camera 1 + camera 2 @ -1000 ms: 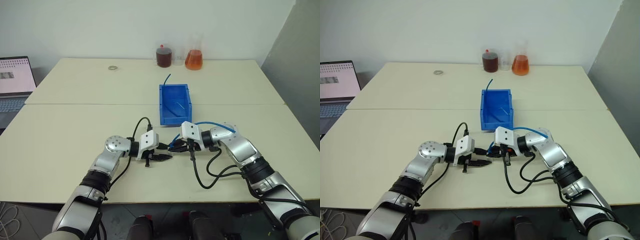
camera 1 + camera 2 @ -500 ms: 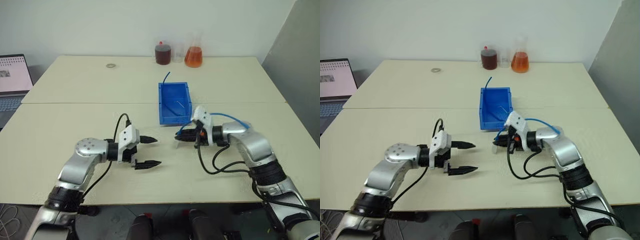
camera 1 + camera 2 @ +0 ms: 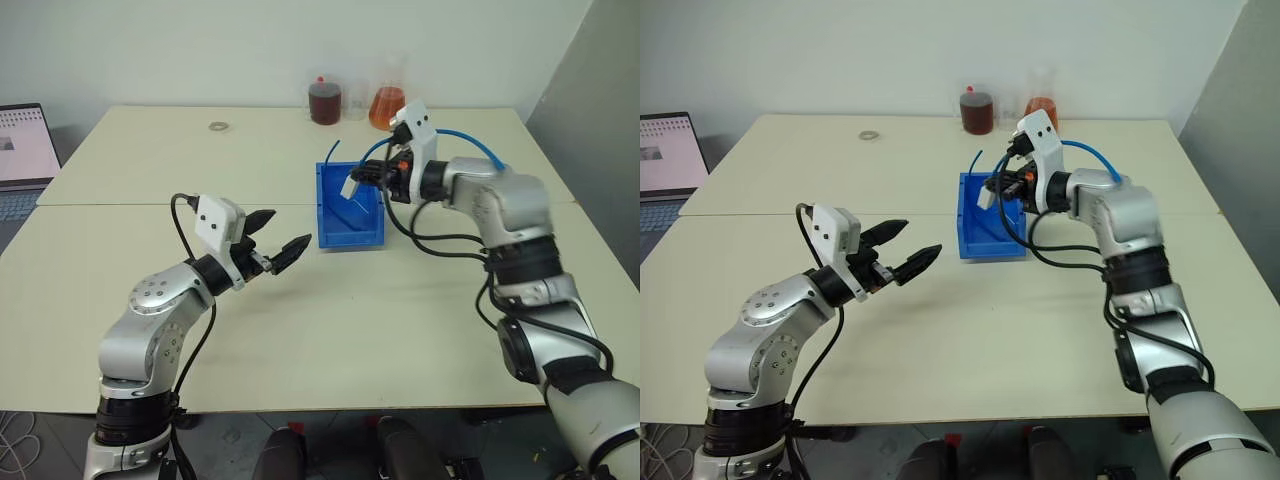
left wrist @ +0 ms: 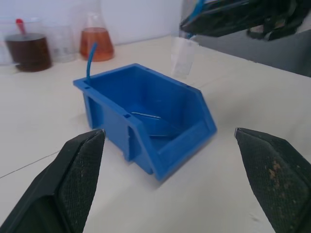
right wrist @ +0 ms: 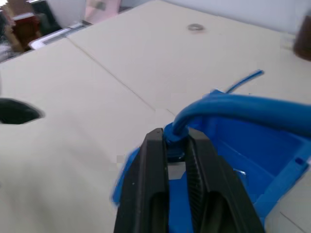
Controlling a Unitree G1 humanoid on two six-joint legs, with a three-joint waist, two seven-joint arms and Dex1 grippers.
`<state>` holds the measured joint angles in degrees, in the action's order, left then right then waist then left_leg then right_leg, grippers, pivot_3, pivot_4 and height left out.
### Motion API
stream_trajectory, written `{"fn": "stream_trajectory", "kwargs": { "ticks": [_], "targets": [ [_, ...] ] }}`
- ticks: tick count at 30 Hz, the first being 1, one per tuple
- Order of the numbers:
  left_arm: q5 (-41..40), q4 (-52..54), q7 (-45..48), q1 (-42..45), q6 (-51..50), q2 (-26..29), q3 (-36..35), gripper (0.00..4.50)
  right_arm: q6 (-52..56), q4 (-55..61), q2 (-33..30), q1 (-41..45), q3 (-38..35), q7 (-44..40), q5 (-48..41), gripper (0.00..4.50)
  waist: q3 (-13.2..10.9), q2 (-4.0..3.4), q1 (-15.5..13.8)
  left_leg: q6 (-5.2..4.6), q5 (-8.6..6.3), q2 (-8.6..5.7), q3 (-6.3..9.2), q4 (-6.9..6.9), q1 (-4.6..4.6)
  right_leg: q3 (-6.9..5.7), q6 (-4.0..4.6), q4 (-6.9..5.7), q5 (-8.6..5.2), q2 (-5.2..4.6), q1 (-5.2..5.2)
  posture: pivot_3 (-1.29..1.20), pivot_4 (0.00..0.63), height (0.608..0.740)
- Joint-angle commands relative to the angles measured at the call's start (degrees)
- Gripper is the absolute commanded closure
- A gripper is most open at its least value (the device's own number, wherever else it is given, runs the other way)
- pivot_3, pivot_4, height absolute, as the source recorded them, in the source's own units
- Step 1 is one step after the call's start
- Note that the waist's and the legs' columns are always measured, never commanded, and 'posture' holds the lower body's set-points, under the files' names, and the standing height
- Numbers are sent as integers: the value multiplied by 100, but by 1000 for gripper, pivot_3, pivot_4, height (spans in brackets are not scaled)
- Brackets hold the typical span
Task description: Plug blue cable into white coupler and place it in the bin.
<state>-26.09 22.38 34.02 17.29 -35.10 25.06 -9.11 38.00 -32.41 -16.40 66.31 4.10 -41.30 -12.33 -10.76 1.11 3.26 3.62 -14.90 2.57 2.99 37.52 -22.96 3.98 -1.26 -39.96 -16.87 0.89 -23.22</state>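
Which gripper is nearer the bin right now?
Right. The right gripper, shut on the blue cable, hangs above the bin; the left gripper is open, off to the bin's left side.

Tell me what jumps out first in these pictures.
The right gripper hangs over the bright-blue bin at mid-table, clamped on the blue cable with the white coupler dangling at its tip. The left gripper is raised above the near tabletop, fingers wide open and empty, pointing towards the bin.

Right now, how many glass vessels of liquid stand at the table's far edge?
2: a dark-brown-filled glass jar and, to its right, an orange-filled conical glass flask. A clear empty-looking beaker may stand between them.
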Motion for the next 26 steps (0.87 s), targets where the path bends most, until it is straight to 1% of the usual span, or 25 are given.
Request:
{"fn": "stream_trajectory", "kwargs": {
  "ticks": [1,3,6,14,15,19,20,22,23,26],
  "targets": [
    [-71,316,-202,4,-4,-39,57,0,-941,-1148,149,551,-35,152,284,3182,0,0,-1,0,0,-1,-4,-6,0,2,0,1,0,-1,-3,0,150,740],
    [-110,370,-284,19,-22,-84,90,0,-1307,-1717,219,750,-52,201,413,2689,0,0,-6,1,1,-2,-6,-17,0,2,1,6,0,-4,-4,0,150,740],
    [-147,432,-343,-21,-25,-77,103,0,-1617,-2231,270,947,-117,222,500,1982,0,0,-7,2,1,-5,-8,-29,1,3,1,10,0,-9,-6,0,150,740],
    [-215,484,-378,-135,-28,-3,74,0,-1877,-2669,188,1142,-169,305,687,151,0,0,-6,2,2,-3,-8,-44,5,2,2,11,0,-8,-9,0,150,740],
    [-214,477,-379,-124,-28,-4,84,0,-1875,-2669,152,1147,-179,325,716,39,0,0,-5,3,2,-3,-8,-44,5,2,2,11,0,-8,-9,0,150,740],
    [-210,438,-382,-79,-38,-6,105,0,-1578,-2322,-117,1036,-173,133,726,39,0,-1,-12,3,2,-4,-9,-43,5,2,2,11,0,-8,-9,0,150,740],
    [-219,446,-400,-81,-74,-11,111,0,-1384,-2023,-263,900,-138,0,714,39,0,-1,-15,3,2,-5,-9,-44,4,2,2,11,0,-8,-9,0,150,740],
    [-153,458,-496,-108,-182,15,141,0,-805,-1043,-671,443,-99,-281,630,39,0,-1,-23,3,2,-5,-8,-44,3,2,2,12,0,-8,-9,0,150,740],
    [-156,472,-525,-137,-235,19,141,0,-477,-401,-894,132,-113,-393,552,39,1,1,-73,3,2,-5,-9,-45,4,2,2,13,0,-8,-9,0,150,740],
    [-174,552,-620,-284,-322,55,84,0,703,1692,-1322,-859,-393,-372,136,39,0,0,-140,2,1,-5,-3,-50,-1,-2,2,28,0,-10,-6,0,150,740]
  ]
}}
